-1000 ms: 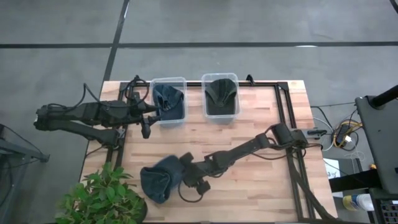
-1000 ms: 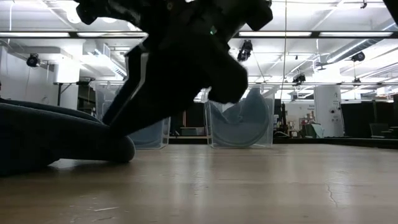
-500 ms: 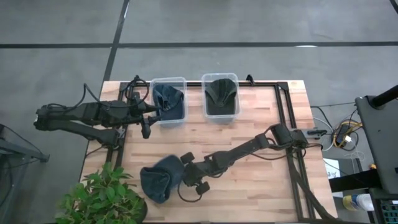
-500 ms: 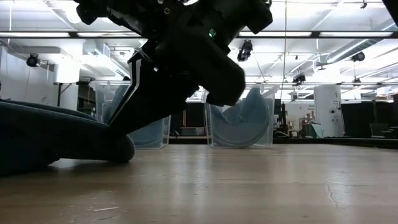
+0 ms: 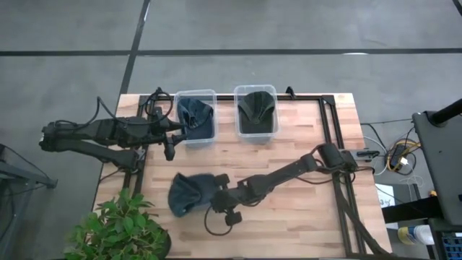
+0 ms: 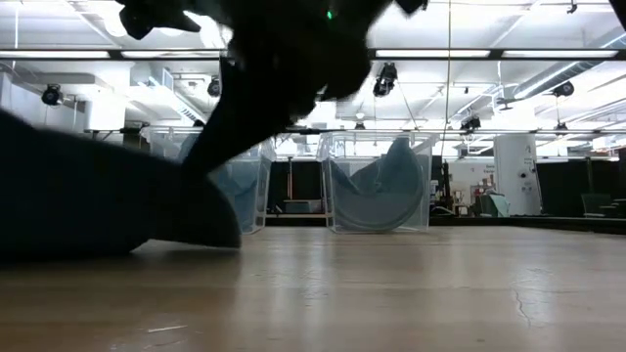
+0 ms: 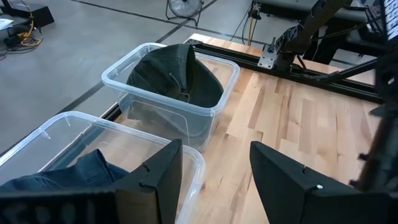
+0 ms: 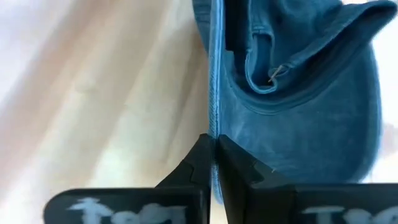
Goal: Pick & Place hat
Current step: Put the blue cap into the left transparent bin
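A blue denim hat [image 5: 189, 193] lies at the table's near left, in front of my right gripper [image 5: 214, 196], which is shut on its edge. It fills the left of the low view [image 6: 88, 196] and shows in the right wrist view [image 8: 298, 99]. My left gripper [image 7: 214, 180] is open and empty, level beside the left clear bin [image 5: 196, 115], which holds another blue hat. The right clear bin [image 5: 256, 110] holds a dark green hat [image 7: 177, 74]. My right gripper pinches a thin stitched edge of the blue hat [image 8: 213, 118] between its two shut fingers, and the edge runs along them. The fingers come from the table's right, slanting down. The hat is bunched and raised at the held side, and its lower part [image 6: 147, 235] rests on the table.
A potted plant [image 5: 119, 230] stands at the near left corner, close to the hat. A black frame rail [image 5: 330, 137] runs along the table's right side. Bare wood lies between the bins and my right arm.
My right gripper has hardly moved, but has now shut on the hat. The hat has been drawn a little toward the table's right, and looks narrower from above than before, with its lower part on the table.
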Robot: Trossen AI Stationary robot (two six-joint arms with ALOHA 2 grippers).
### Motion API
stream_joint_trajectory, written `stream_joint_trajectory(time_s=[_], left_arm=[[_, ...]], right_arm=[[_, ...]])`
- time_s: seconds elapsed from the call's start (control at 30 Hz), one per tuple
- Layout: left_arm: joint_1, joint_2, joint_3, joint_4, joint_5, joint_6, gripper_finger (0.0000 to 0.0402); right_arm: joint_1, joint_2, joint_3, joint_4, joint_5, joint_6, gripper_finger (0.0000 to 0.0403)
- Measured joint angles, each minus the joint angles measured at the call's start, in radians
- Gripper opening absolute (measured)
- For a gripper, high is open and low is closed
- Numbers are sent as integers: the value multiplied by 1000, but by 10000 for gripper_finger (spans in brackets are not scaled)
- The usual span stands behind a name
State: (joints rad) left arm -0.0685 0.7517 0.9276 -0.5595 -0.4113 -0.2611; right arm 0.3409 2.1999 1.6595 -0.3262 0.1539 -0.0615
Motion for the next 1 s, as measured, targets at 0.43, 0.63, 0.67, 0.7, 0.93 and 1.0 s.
stream_joint_trajectory(time_s=[0.43,0.63,0.67,0.7,0.93,1.0], left_arm=[[0,3,0,42,11,-65,181],[0,3,0,89,29,-101,181],[1,3,0,101,30,-106,181],[1,3,0,110,30,-108,181],[1,-18,2,230,30,-107,181],[1,-30,2,290,30,-99,181]], right_arm=[[64,-31,292,-483,280,101,8],[94,-33,446,-667,434,135,8],[96,-33,469,-693,450,140,8],[96,-33,493,-718,469,147,8],[99,-33,651,-938,624,228,8],[99,-33,685,-997,682,251,8]])
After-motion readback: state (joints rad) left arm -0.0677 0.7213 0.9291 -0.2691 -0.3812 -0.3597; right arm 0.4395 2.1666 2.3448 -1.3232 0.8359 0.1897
